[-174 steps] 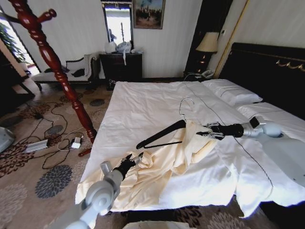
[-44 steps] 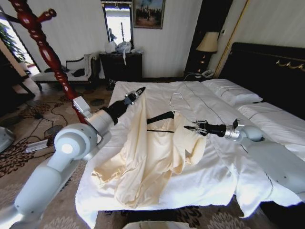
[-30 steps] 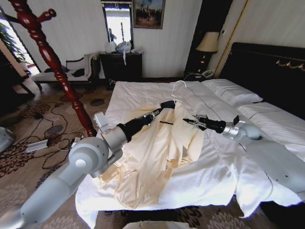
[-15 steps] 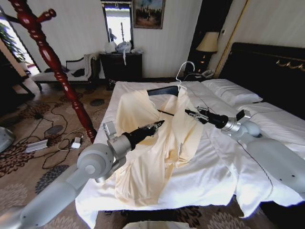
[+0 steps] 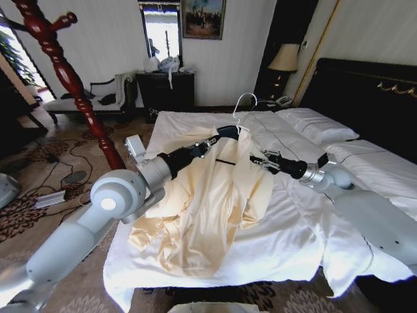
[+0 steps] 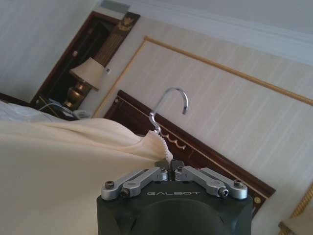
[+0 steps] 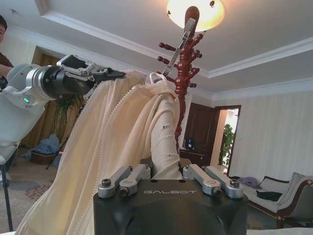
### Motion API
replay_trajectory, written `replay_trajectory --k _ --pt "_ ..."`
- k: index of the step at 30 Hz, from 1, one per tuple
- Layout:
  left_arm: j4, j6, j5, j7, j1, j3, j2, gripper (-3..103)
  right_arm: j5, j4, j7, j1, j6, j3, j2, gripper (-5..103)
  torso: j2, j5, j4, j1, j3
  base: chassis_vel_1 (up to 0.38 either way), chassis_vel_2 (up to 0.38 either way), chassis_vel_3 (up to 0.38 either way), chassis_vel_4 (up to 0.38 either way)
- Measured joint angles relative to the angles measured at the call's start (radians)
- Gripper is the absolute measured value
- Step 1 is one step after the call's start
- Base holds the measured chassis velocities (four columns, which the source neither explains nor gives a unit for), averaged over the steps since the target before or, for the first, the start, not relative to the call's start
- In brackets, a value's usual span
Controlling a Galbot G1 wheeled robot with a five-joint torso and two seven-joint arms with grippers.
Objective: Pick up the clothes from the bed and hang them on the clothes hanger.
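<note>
The cream-yellow clothes (image 5: 208, 195) hang from the black clothes hanger (image 5: 228, 132), whose silver hook (image 5: 243, 104) points up above the bed (image 5: 306, 241). The fabric's lower part trails onto the sheet. My left gripper (image 5: 218, 137) is shut at the hanger's left shoulder; in the left wrist view its tips (image 6: 170, 170) pinch the garment's collar edge below the hook (image 6: 172, 103). My right gripper (image 5: 255, 160) is shut on the clothes at the other side. In the right wrist view its tips (image 7: 166, 172) are closed on the hanging fabric (image 7: 127, 142).
A tall red-brown coat stand (image 5: 68, 78) rises at the left of the bed, with cables (image 5: 58, 189) on the carpet by its foot. The dark headboard (image 5: 365, 85) and pillows (image 5: 316, 124) lie to the right. A lamp (image 5: 283, 59) stands in the far corner.
My left gripper rose from low on the garment to the hanger's left shoulder. The hanger rose slightly and the spread left part of the clothes dropped down.
</note>
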Motion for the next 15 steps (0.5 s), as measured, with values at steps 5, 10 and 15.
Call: replay_trajectory --k 5,10,15 --pt "0.034 0.000 0.018 0.006 -0.053 0.073 -0.034 2 -0.001 -0.006 -0.001 0.004 0.000 -0.008 0.011 23 0.000 0.0000 0.0000 0.000 0.000 0.000 0.000 0.000 0.000" --pt "0.046 -0.001 0.034 0.008 -0.077 0.146 -0.055 2 -0.002 -0.014 -0.003 0.004 0.002 -0.005 0.012 23 0.000 0.0001 -0.0001 0.000 0.000 0.000 0.000 0.000 0.000" --pt "0.053 0.000 0.064 0.015 -0.074 0.209 -0.057 2 0.002 -0.019 -0.007 0.008 0.004 0.002 0.012 23 0.000 0.0000 0.0000 0.000 0.000 0.000 0.000 0.000 0.000"
